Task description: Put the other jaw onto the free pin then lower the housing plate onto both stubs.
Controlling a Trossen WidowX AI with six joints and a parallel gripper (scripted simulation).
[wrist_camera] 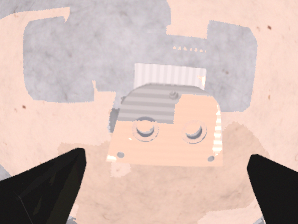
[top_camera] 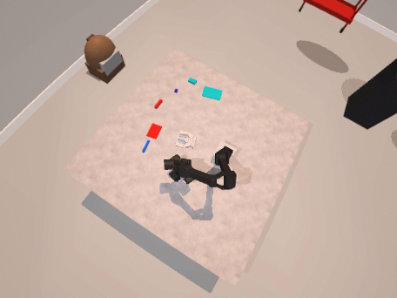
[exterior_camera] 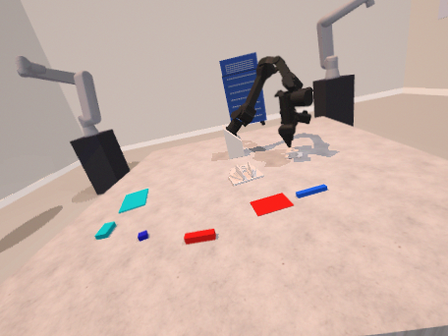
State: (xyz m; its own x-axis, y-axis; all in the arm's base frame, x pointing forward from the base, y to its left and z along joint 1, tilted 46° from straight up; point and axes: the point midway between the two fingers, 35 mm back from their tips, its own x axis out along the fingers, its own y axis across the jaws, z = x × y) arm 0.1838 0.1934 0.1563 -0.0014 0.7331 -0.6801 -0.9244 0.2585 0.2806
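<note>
The pale housing plate (wrist_camera: pixel 165 145) (exterior_camera: pixel 295 155) lies on the table, with two round holes and a ribbed strip at its far edge in the wrist view. My gripper (wrist_camera: pixel 172 161) (exterior_camera: pixel 289 144) is open and empty. Its fingers stand wide to the left and right of the plate's near edge in the wrist view, above the table. The white base with the jaws (top_camera: pixel 185 139) (exterior_camera: pixel 246 175) stands apart from the plate. Its pins and tooth mesh are too small to make out. In the top view the arm hides the plate and fingertips.
A red square (top_camera: pixel 154 131) (exterior_camera: pixel 271 204) and a blue bar (top_camera: pixel 146 146) (exterior_camera: pixel 311 191) lie beyond the base. Farther off lie a red bar (top_camera: pixel 158 104) (exterior_camera: pixel 199 236), a small dark blue cube (top_camera: pixel 176 91) (exterior_camera: pixel 142 236), a cyan plate (top_camera: pixel 212 93) (exterior_camera: pixel 134 200) and a cyan block (top_camera: pixel 192 81) (exterior_camera: pixel 105 230).
</note>
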